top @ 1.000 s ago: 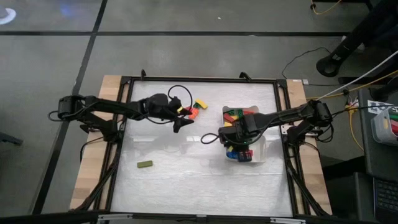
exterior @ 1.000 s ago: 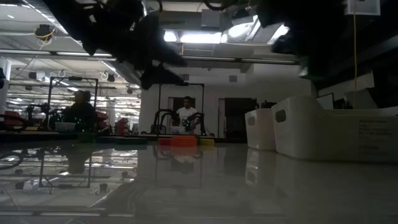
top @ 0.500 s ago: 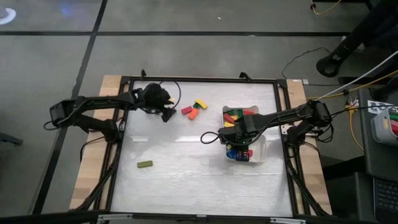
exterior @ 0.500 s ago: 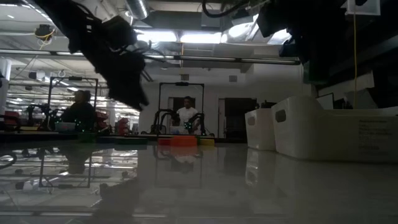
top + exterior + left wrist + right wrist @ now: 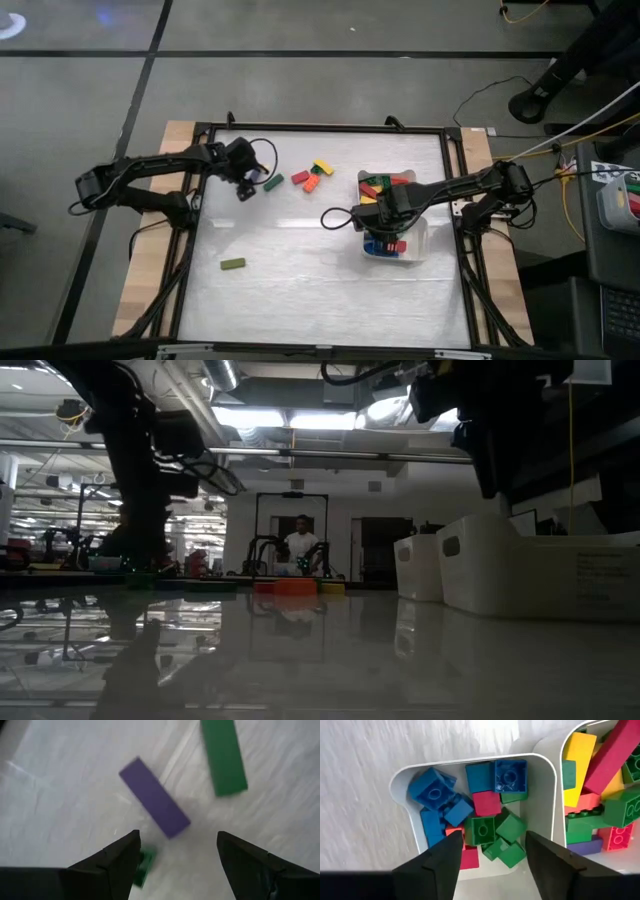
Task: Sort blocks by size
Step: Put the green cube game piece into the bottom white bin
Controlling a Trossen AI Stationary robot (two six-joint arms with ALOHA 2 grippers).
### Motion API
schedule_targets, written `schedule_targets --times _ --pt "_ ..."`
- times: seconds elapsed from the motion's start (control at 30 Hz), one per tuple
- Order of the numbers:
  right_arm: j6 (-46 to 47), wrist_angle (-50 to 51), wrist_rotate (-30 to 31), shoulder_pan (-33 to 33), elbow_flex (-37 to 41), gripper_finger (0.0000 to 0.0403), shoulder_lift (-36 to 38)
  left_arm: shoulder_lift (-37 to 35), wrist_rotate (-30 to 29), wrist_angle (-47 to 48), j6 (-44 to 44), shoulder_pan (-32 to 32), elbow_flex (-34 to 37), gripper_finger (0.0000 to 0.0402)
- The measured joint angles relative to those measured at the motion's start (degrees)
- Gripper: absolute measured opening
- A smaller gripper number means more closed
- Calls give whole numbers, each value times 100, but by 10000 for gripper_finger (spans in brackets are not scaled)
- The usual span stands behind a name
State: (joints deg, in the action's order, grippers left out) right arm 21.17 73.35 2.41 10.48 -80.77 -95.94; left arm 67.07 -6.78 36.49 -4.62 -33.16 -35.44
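The right claw (image 5: pixel 490 852) hangs spread over the tray (image 5: pixel 400 777) of short blocks (image 5: pixel 432 792). The left claw (image 5: pixel 177 852), spread and empty, hovers above a purple bar (image 5: pixel 154 797) on the tabletop (image 5: pixel 300 270).

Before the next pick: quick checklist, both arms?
1. Left gripper open and empty: ok.
2. Purple plastic bar flat on the table ahead of the left fingers, clear of the green plastic bar: ok.
3. Right gripper open over the white tray of short cube blocks: ok.
4. Right gripper empty: ok.
5. Small green brick near a left finger, clearance: cannot tell.
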Motion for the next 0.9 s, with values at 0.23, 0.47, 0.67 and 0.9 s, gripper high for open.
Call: schedule_targets --times 0.23,0.47,0.67,0.9 --pt "-17 -4 -45 0 0 218 0 21 -133 87 -61 -213 0 250" --pt "-39 -19 -45 0 0 218 0 236 -140 87 -86 -490 0 250" --pt "-42 -21 -45 0 0 218 0 495 -140 87 -134 -671 0 250" --pt "-42 -34 -45 0 0 218 2 688 -139 90 -213 -833 0 250"
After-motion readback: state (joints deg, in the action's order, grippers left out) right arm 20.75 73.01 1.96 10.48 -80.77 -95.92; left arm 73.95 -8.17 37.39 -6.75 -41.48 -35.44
